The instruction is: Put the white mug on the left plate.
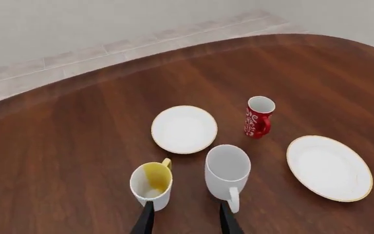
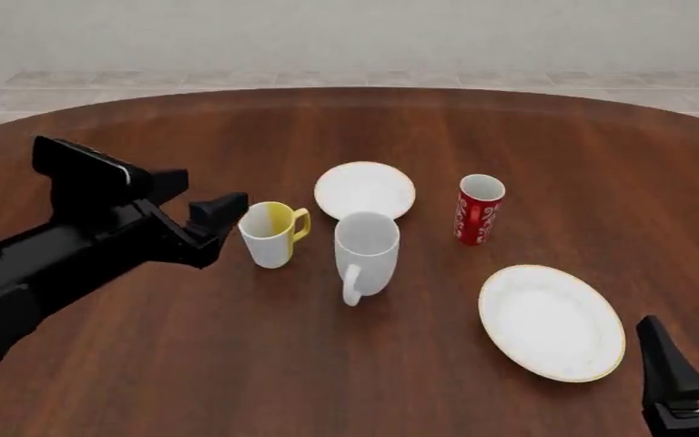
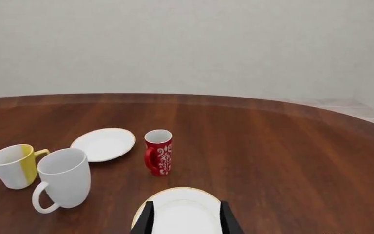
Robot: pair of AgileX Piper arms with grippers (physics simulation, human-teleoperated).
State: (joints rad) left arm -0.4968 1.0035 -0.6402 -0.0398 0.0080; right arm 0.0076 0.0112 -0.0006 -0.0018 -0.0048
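Left end effector (image 2: 210,218) hovering fingers apart at centre-left, lined up toward white mug (image 2: 366,251), upright just below left plate (image 2: 366,189).

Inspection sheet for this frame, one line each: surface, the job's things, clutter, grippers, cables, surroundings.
Surface: dark wooden table with a rounded far edge, no spills seen.
Job's things: white mug upright, handle toward the arms' side, standing on the wood just in front of the left plate; the plate carries nothing.
Clutter: yellow-lined mug upright, left of the white mug; red patterned cup upright, to the right; larger plate at near right, bare.
Grippers: left gripper open, holding nothing, raised near the yellow-lined mug; right gripper open, holding nothing, by the larger plate.
Cables: nothing seen.
Surroundings: pale tiled floor and plain wall beyond the table.
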